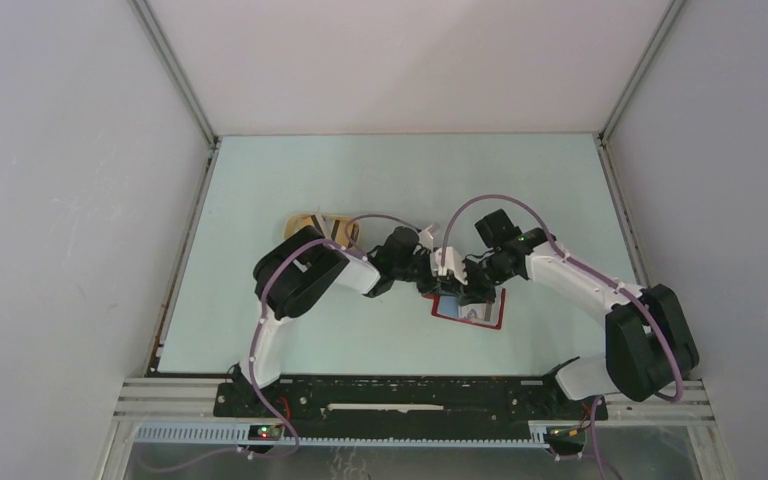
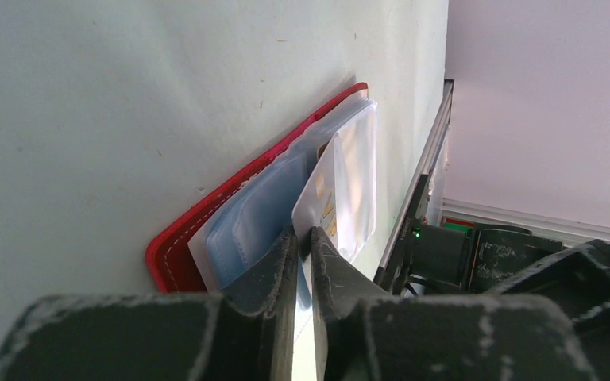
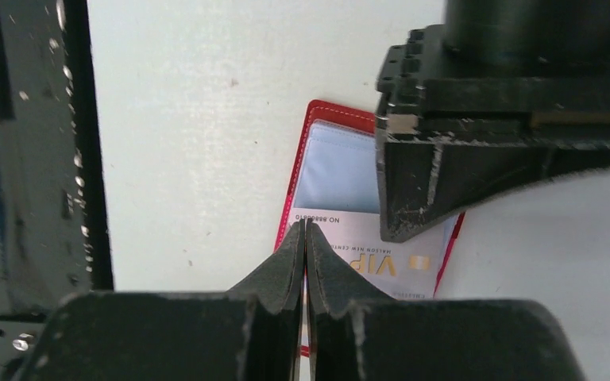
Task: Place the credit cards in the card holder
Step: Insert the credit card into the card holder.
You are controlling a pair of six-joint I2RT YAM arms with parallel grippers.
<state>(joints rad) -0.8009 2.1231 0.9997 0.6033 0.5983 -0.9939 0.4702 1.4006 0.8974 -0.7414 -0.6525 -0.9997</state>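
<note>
Left gripper [image 2: 303, 238] is pinching the white card [image 2: 318, 198] by its back end, long axis running across the open card holder [image 2: 183, 238] lying near the table's [image 1: 360, 180] near edge, right gripper [image 3: 305, 230] pressed together at the holder's edge.

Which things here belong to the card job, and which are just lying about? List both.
Job in hand:
red card holder, lying open
white VIP card, partly in the holder
left tool, pinching that card
right tool, shut, at the holder's edge

Lying about:
tan oval dish, left of the holder and apart from it
</note>
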